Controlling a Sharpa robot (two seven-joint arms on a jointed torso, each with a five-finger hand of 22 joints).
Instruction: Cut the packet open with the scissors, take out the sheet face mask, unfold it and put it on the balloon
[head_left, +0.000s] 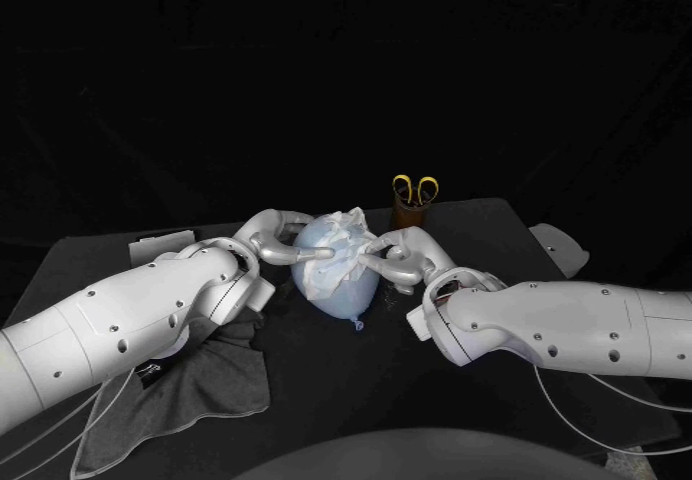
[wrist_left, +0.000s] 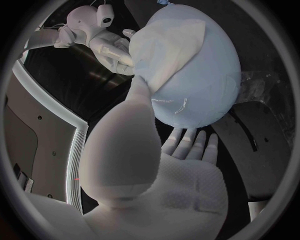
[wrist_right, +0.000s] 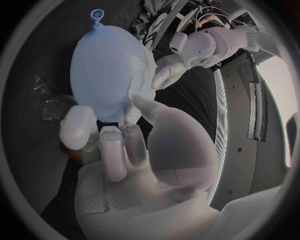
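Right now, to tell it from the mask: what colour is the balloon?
Pale blue balloon, right wrist view.

Count: 1 balloon (head_left: 340, 292), 1 sheet mask (head_left: 338, 232), 1 pair of scissors (head_left: 415, 189), 1 brown holder (head_left: 411, 216) far side, 1 dark cloth (head_left: 202, 385) near left. Hands: 2, left hand (head_left: 268, 240) and right hand (head_left: 405, 257).

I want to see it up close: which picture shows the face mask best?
Left wrist view: the face mask lies broad across the balloon. Head view shows it small and crumpled; right wrist view, just its edge.
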